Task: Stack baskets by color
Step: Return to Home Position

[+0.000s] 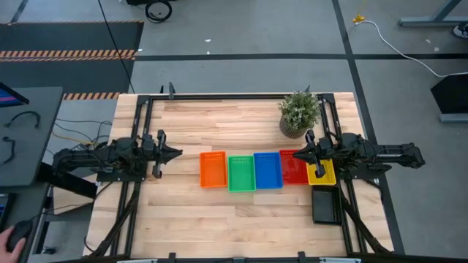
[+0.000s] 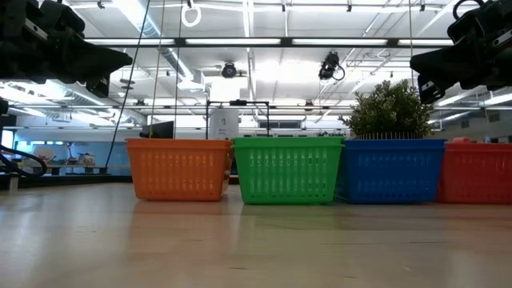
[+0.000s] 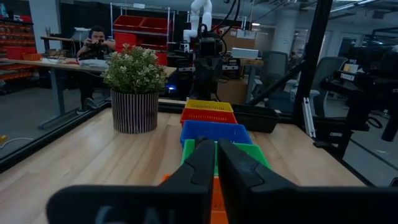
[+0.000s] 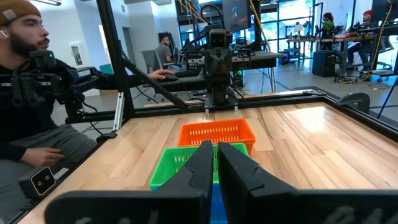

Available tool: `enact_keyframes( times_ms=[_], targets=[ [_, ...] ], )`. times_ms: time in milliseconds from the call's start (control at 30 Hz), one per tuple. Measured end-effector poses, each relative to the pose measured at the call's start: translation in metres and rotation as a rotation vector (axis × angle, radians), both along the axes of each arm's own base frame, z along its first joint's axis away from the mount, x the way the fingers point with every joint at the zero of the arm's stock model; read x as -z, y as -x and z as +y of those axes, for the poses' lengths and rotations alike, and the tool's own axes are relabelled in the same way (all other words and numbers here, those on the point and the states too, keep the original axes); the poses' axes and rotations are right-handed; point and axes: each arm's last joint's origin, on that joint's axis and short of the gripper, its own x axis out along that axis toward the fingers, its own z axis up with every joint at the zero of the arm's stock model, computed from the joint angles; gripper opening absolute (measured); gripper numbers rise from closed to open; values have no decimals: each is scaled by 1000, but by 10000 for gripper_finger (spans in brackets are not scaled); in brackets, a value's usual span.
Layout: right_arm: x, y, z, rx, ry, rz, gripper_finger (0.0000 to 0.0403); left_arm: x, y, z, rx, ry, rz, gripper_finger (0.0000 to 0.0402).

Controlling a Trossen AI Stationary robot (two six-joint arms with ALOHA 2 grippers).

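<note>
1. From above, you have a row side by side on the table (image 1: 219, 219): orange basket (image 1: 213, 169), green basket (image 1: 241, 173), blue basket (image 1: 268, 170), red basket (image 1: 294, 166), yellow basket (image 1: 322, 172). A black basket (image 1: 325, 204) lies just beside the yellow one, toward the near edge. A potted plant (image 1: 299, 112) stands behind the red basket. Your left gripper (image 1: 175, 153) hangs apart from the orange basket; your right gripper (image 1: 298, 155) is over the red one.
2. At table height, both grippers hang high above the baskets.
3. From the left wrist, the claw is closed and empty, pointing along the row.
4. From the right wrist, the claw is closed and empty, with the green and orange baskets ahead. A person (image 4: 31, 112) sits beside the table.
</note>
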Motion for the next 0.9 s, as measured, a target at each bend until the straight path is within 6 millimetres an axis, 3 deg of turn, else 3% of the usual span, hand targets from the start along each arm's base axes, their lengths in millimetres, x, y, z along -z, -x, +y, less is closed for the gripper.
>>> enact_keyframes(
  times_ms=[900],
  targets=[
    [0,0,0,0,0,0,29,0,0,0,0,0,0,28]
  ],
)
